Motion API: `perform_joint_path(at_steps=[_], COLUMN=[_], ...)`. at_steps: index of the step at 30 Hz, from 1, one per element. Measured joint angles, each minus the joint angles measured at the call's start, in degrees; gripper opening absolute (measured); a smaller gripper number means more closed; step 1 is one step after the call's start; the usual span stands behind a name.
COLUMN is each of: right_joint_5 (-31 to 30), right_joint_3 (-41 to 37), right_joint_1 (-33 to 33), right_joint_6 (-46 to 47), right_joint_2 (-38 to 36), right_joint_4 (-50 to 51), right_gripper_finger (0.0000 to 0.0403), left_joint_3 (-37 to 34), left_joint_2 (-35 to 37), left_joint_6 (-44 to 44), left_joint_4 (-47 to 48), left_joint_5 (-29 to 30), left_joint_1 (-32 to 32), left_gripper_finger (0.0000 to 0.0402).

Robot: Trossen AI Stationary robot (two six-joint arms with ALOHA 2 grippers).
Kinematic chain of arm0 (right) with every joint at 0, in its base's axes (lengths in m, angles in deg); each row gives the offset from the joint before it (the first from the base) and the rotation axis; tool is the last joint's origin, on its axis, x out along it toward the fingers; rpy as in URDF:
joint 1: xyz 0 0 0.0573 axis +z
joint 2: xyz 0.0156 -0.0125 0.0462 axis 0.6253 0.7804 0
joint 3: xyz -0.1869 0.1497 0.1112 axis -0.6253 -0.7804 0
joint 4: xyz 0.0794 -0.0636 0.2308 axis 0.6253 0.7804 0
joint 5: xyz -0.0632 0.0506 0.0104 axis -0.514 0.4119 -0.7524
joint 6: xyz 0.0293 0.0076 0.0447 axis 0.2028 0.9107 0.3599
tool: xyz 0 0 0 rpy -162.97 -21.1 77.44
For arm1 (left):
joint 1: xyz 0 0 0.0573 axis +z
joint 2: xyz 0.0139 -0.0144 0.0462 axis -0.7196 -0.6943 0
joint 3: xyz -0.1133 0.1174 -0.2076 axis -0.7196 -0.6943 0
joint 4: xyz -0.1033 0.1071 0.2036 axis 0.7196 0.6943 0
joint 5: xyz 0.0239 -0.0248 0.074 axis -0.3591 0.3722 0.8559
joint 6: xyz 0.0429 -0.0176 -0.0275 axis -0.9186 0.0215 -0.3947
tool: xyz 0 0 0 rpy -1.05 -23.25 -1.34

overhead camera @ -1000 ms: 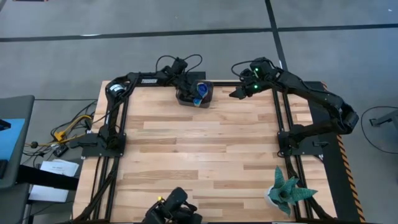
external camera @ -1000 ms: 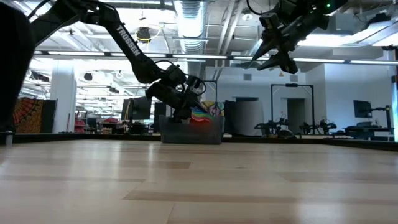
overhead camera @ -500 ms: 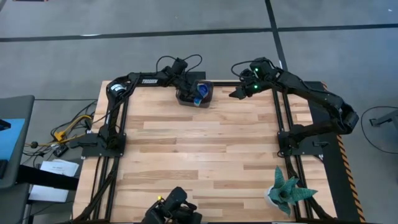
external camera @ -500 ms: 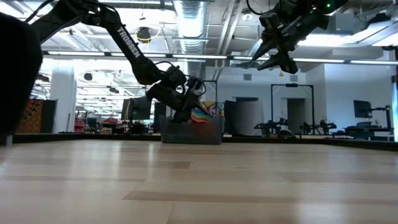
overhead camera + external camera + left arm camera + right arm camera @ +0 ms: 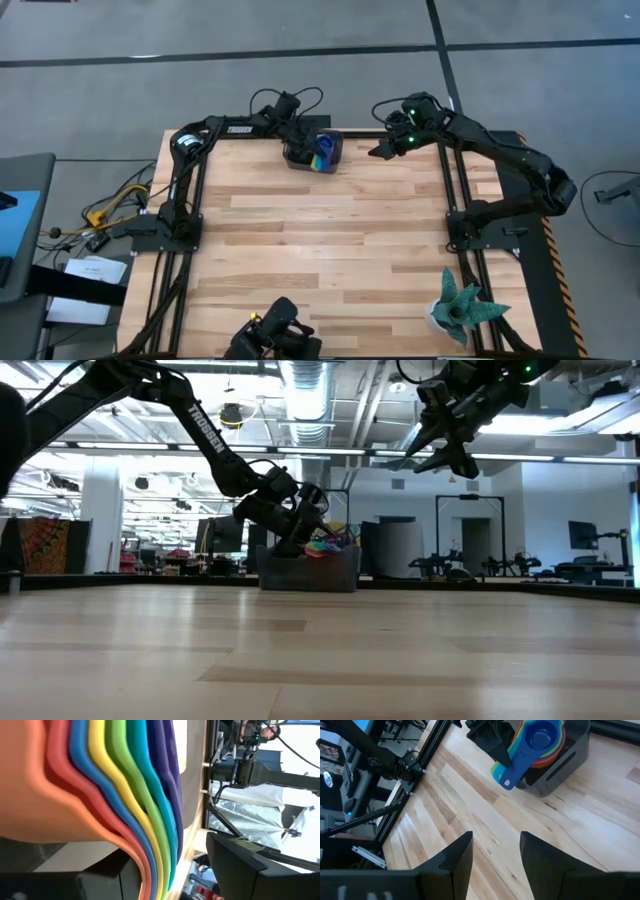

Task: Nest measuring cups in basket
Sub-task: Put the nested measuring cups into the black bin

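Basket [image 5: 312, 155] sits at the far edge of the table [image 5: 320, 250], a little left of the middle of that edge. Stack of measuring cups [image 5: 322, 148] is nested inside it, royal blue cup on top, its handle hanging out over the basket's rim toward the table; orange, yellow, green and light blue rims show beneath it in the right wrist view [image 5: 537, 740]. Compared with a second ago, the stack lies lower and flatter: in the low view the coloured handles [image 5: 330, 543] now fan out sideways at rim height, where before they stood steeper against the gripper. Left gripper [image 5: 303, 138] is at the basket's far-left side, close against the stack; its fingers have spread since the earlier frames, and the left wrist view shows the banded cup edges [image 5: 125, 795] filling the picture, with one dark finger [image 5: 240, 870] standing apart from them. Whether the other finger touches the cups, cannot tell. The left arm itself has hardly shifted in the high view. Right gripper [image 5: 381, 150] hangs in the air near the far edge, right of the basket and well apart from it, unchanged from the earlier frames; its fingers [image 5: 457, 857] are parted with nothing between them. Teal spiky plant [image 5: 458, 308] stands at the near-right corner, unmoved.
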Motion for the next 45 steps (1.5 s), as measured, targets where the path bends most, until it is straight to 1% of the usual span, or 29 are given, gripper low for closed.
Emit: perform_joint_path(at_steps=[5,9,10,13,17,21,26,31,38,45], right_joint_5=[-0.01,-0.42,-1.36,-4.68,-6.39,-9.18,-11.77,-11.96,-11.93,-13.46], right_joint_3=[0.00,0.00,0.05,0.13,0.07,0.03,0.04,0.16,3.93,7.56], right_joint_1=[0.00,0.30,0.75,2.95,5.63,7.57,8.48,8.12,8.79,8.47], right_joint_6=[0.00,-0.09,-0.39,-1.06,-2.81,-6.17,-13.07,-18.37,-26.83,-30.79], right_joint_2=[0.02,0.11,0.59,4.44,10.63,14.24,16.91,20.79,25.73,28.53], right_joint_4=[0.00,-0.16,-0.54,-2.20,-6.90,-10.70,-15.31,-18.33,-17.95,-17.57], right_gripper_finger=[0.0183,0.0183,0.0184,0.0185,0.0176,0.0163,0.0151,0.0154,0.0146,0.0131], left_joint_3=[0.00,0.00,0.00,0.00,0.00,0.00,0.00,0.00,0.00,0.02], left_joint_2=[0.00,0.00,0.00,0.00,0.00,0.00,0.00,0.00,0.00,0.02], left_joint_6=[2.64,2.80,2.80,2.70,2.41,1.52,-0.53,-2.36,-2.84,-1.80], left_joint_4=[0.02,0.27,0.31,0.35,0.33,0.13,-0.46,-0.48,-0.88,-4.15], left_joint_5=[-2.16,-2.48,-2.45,-1.97,-1.65,-1.72,-1.66,-1.20,-0.98,-0.69], left_joint_1=[0.19,0.19,0.17,0.17,0.12,0.08,0.08,0.06,0.06,0.00], left_gripper_finger=[0.0194,0.0194,0.0194,0.0194,0.0194,0.0194,0.0194,0.0195,0.0195,0.0195])
